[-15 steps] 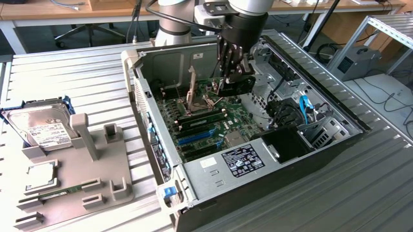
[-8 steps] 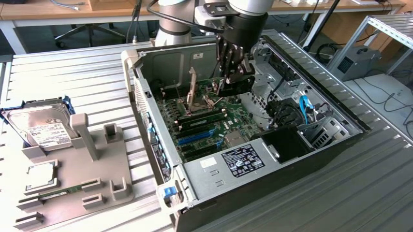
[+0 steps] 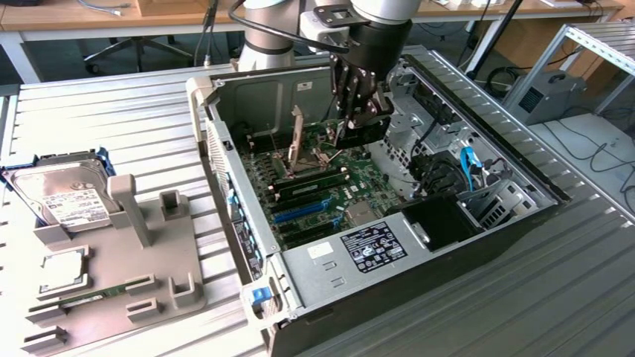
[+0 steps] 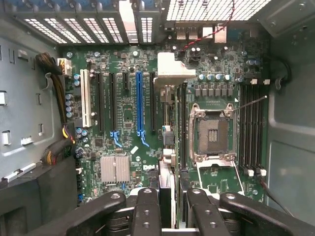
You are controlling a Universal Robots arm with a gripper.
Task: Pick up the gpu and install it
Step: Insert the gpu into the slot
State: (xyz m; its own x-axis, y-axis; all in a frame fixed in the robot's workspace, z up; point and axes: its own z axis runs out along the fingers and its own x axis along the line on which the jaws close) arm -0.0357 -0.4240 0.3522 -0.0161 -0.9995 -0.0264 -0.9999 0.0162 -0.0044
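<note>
**A:** How is the black multi-fingered gripper (image 3: 359,111) (image 4: 172,211) seen to stand?

**B:** It is part-closed. Its dark fingers (image 4: 146,211) are pressed against both faces of the gpu (image 4: 166,172) (image 3: 367,128), a slim dark card with a pale metal bracket at its far end. The card is held on edge.

**A:** Where is the card placed?

**B:** In the exterior view it is seen in the upper middle of the frame. There it is held low inside the open grey metal computer case (image 3: 228,149), just above the green motherboard (image 3: 337,167) (image 4: 123,137). Whether its edge is seated in a slot cannot be told. In the wrist view it is lined up along the board between the long blue expansion slot (image 4: 139,103) and the empty square processor socket (image 4: 212,135).

**A:** What is found outside the case?

**B:** At the lower left of the exterior view a grey moulded holder tray (image 3: 149,260) is laid on the ribbed metal desk (image 3: 119,111). A silver hard drive with a white label (image 3: 68,197) is propped at the tray's upper end. A thin green memory stick (image 3: 85,297) is lodged near the tray's lower end. Both are well apart from the gripper.
</note>
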